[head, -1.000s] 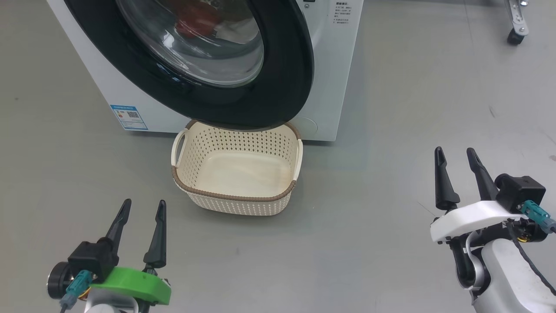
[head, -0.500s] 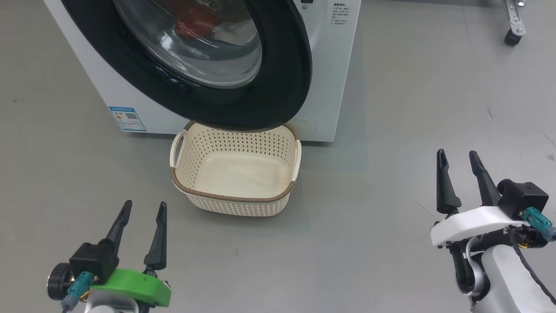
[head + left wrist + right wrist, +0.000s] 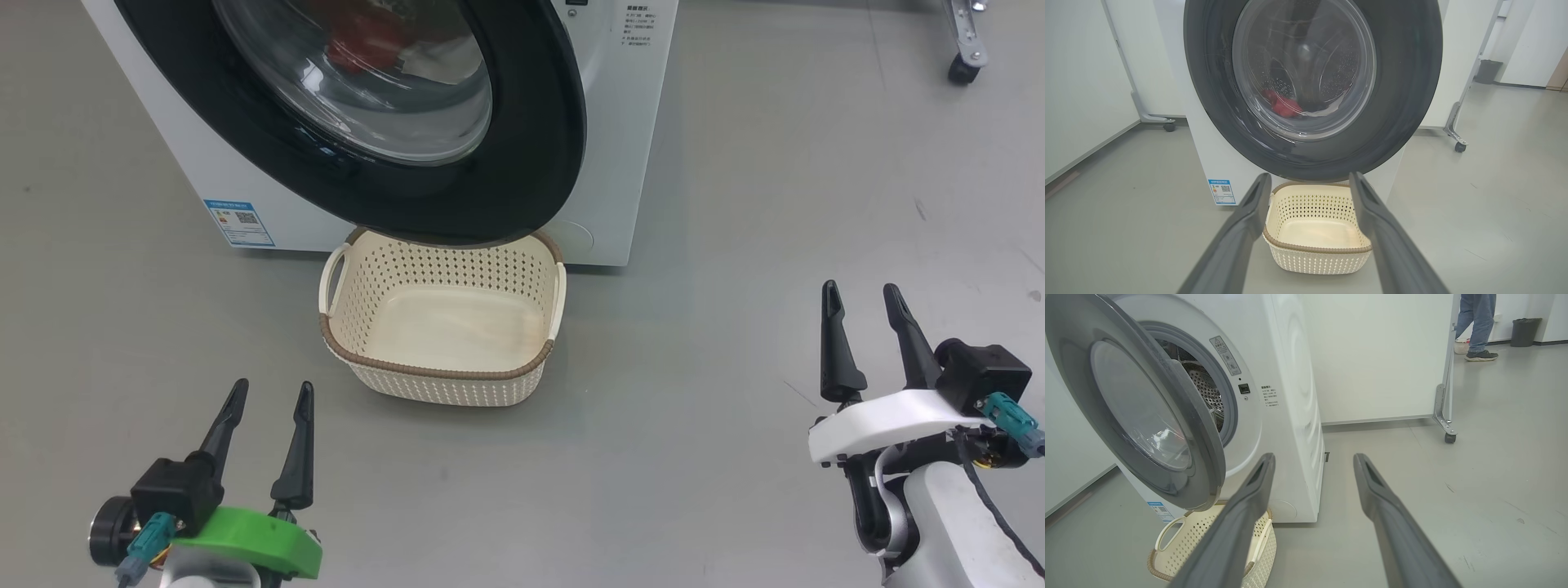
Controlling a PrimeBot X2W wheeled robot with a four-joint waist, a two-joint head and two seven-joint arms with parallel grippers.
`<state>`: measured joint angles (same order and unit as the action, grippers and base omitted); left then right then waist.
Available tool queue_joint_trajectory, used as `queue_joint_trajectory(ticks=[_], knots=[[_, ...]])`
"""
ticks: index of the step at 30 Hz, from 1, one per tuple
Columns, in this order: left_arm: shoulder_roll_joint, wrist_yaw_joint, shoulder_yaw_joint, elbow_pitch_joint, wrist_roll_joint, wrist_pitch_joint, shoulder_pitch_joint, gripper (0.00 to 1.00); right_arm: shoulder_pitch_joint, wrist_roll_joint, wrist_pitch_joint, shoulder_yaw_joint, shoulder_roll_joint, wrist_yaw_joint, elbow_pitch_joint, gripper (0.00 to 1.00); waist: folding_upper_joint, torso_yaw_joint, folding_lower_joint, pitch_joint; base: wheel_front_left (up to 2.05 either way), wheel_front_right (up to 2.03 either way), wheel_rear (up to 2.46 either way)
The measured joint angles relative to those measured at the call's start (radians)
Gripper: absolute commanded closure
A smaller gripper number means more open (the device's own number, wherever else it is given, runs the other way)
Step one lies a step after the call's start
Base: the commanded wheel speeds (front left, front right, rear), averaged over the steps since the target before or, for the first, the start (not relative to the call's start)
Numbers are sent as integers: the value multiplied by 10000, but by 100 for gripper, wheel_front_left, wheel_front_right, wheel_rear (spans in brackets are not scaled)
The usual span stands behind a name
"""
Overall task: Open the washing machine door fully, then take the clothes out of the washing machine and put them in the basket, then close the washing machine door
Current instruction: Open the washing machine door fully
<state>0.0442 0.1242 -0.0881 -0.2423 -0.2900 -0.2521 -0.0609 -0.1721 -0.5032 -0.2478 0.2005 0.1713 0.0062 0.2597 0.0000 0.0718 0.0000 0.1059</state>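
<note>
- The grey floor (image 3: 735,245) is smooth, with a few small dark marks. White panels on a wheeled metal frame (image 3: 1447,437) stand behind the machine. Far back there are the legs of a person (image 3: 1478,318) in jeans and a dark bin (image 3: 1525,330).
- The washing machine (image 3: 620,163) stands upright on the floor, its front facing the robot.
- The door (image 3: 531,163) is partly open. It is attached at the robot's left, and its free edge is swung out toward the robot. The black rim faces outward and the glass bowl bulges back toward the drum. Its lowest part hangs over the back rim of the basket.
- The basket (image 3: 433,371) sits on the floor just before the machine, its mouth upward. Its long axis runs left to right, along the front of the machine, with one handle at each short end. Its pale bottom shows.
- The left claw (image 3: 273,384) is wide and holds nothing. It is low and left, well apart from the basket, fingers pointing toward the machine.
- The right claw (image 3: 860,287) is also wide and holds nothing, far to the right of the basket.
- The clothes (image 3: 367,41), red and white, lie low in the drum, seen through the glass.
</note>
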Motion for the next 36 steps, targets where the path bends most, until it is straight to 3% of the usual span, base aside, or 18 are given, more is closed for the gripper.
queue_joint_trajectory(ticks=[26, 36], knots=[[-4, 0, -90, 31, 27, 0, 4, 0, 176, 401, 0, -270, -134, 142, -121, 0, 0, 97, 0, 102, 0, 0, 0], [-6, 0, -431, 178, 29, 0, -7, 0, -193, 598, 0, -336, 201, 280, -291, 0, 0, 246, 0, 483, 0, 0, 0]])
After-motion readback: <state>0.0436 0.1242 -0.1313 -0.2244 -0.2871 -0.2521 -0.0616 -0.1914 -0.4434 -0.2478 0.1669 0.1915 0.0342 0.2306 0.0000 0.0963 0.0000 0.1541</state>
